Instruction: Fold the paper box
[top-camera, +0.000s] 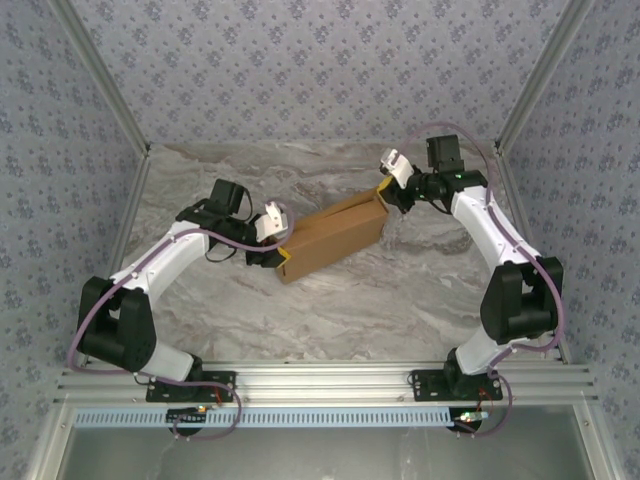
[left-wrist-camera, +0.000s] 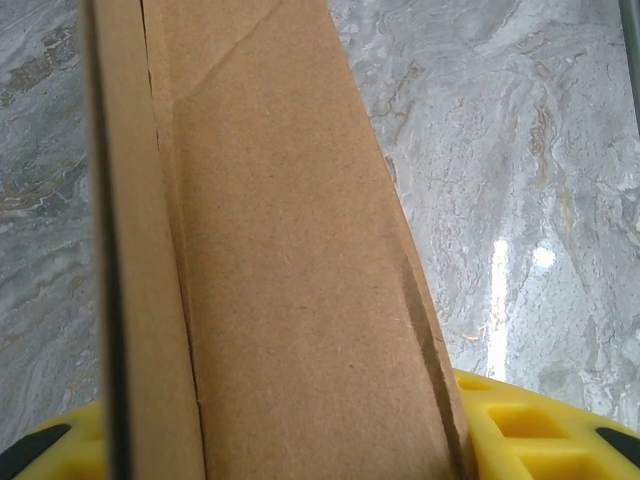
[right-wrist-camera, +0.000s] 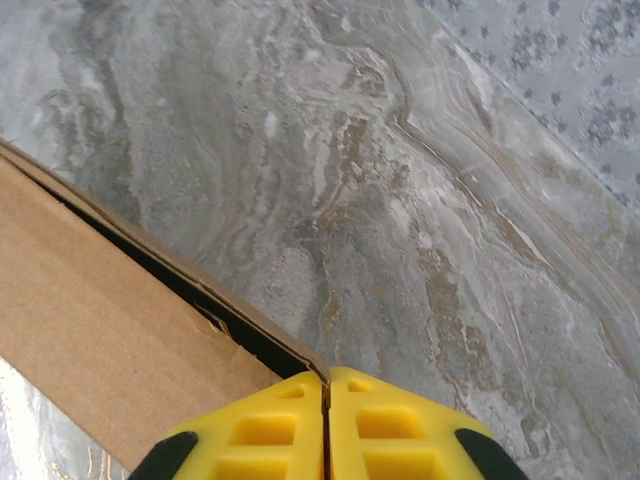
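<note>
Pinching the paper box (top-camera: 335, 236) is the left hand (top-camera: 279, 246); the right hand (top-camera: 386, 190) is pressed together.

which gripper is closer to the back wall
Right. The right gripper is at the far end of the box, close to the back wall. The left gripper holds the box's near end, farther from that wall.

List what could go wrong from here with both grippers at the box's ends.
1. The right gripper is shut right at a corner tip of the paper box; any hold there is a sliver and may slip off.
2. The left gripper clamps the box's other end, where a split edge shows; squeezing or twisting could crush it.
</note>
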